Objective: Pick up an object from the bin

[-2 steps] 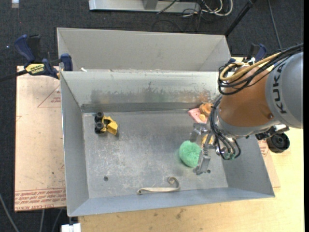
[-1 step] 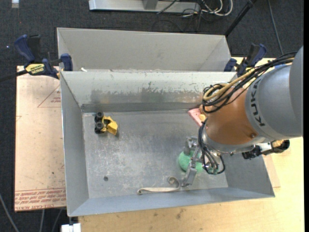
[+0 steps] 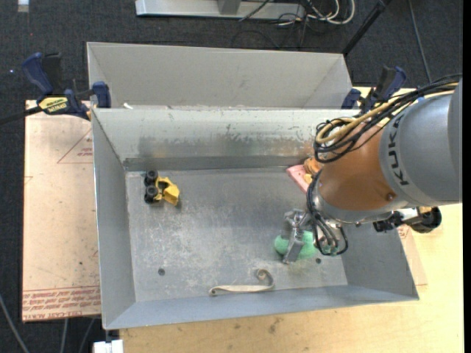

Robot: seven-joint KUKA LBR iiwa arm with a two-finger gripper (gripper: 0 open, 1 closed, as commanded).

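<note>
Green and rounded, a small lump (image 3: 282,247) lies on the bin's (image 3: 221,226) floor toward the front right, directly under the end effector (image 3: 298,245) and poking out leftward. Whether that is spread or pinching cannot be told.

A small yellow and black toy vehicle (image 3: 161,190) is seen on the floor of the bin (image 3: 221,226), left of the frame's centre, close to the back wall. A thin, pale strip with one curled end (image 3: 237,289) is laid flat low in the frame, along the front wall. A pink thing (image 3: 298,173), partly hidden, is found right of centre.
</note>
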